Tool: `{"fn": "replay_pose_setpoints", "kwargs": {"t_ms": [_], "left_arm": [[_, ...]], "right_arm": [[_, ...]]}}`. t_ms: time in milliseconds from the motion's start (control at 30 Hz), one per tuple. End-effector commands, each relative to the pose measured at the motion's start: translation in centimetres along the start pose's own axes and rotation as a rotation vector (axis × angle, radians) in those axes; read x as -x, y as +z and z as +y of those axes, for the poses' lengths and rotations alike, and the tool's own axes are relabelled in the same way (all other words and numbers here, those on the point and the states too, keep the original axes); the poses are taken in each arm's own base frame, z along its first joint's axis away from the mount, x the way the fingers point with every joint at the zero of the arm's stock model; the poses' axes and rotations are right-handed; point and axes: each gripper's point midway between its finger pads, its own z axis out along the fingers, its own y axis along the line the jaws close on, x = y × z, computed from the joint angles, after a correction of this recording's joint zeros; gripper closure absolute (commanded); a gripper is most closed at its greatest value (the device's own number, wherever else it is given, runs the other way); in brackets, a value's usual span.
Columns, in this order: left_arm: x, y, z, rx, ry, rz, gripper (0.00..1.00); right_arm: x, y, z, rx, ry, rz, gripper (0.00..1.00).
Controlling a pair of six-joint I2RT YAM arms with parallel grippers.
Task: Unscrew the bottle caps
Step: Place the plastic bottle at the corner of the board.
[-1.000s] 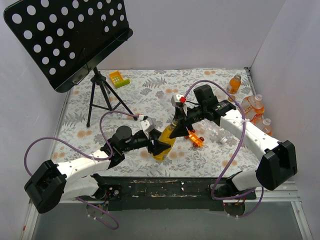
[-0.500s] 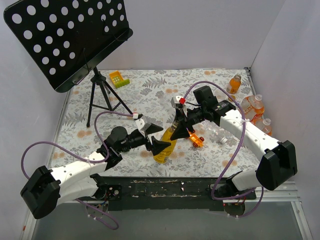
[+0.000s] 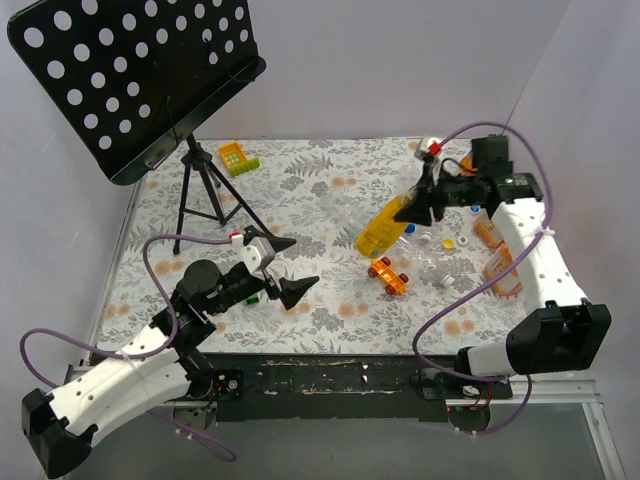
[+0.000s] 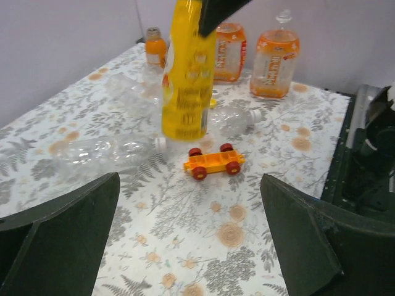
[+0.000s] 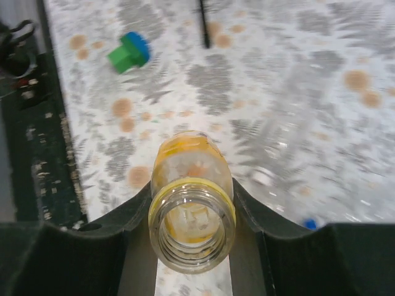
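Observation:
My right gripper (image 3: 412, 208) is shut on the neck of a yellow bottle (image 3: 383, 230) and holds it tilted above the back right of the table. In the right wrist view the bottle's mouth (image 5: 192, 228) is open, with no cap on it, and the fingers (image 5: 117, 228) clamp both sides of the neck. Three loose bottle caps lie on the cloth: a yellow one (image 3: 450, 242), a white one (image 3: 467, 241) and a blue one (image 3: 447, 283). My left gripper (image 3: 285, 270) stands wide open over the near left, apart from the bottle (image 4: 185, 74), with nothing between its fingers (image 4: 74, 222).
An orange toy car (image 3: 390, 275) (image 4: 213, 161) lies mid-table beside clear bottles (image 3: 430, 262) (image 4: 105, 151). Orange bottles (image 3: 497, 265) (image 4: 274, 57) sit at the right edge. A green-and-blue block (image 5: 129, 50) lies on the cloth. A music stand (image 3: 140, 80) fills the back left, next to a green-and-yellow block (image 3: 237, 157).
My left gripper has opened, let go of the yellow bottle and pulled back to the left. The right arm has carried the bottle up and away to the back right.

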Motion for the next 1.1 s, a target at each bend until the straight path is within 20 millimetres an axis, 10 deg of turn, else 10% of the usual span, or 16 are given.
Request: {"fn": "replay_pose_setpoints", "kwargs": {"t_ms": [0, 267, 1067], "left_arm": [[-1.7, -2.7, 2.9, 0.156, 0.121, 0.126, 0.02], [-5.3, -4.6, 4.0, 0.238, 0.135, 0.176, 0.02], [-7.2, -5.0, 4.2, 0.251, 0.125, 0.206, 0.02]], "right_arm": [[4.2, -6.7, -3.4, -0.234, -0.101, -0.009, 0.93], [2.3, -16.4, -12.8, -0.688, -0.080, 0.138, 0.92], [-6.1, -16.0, -23.9, -0.874, 0.027, 0.233, 0.92]]}}
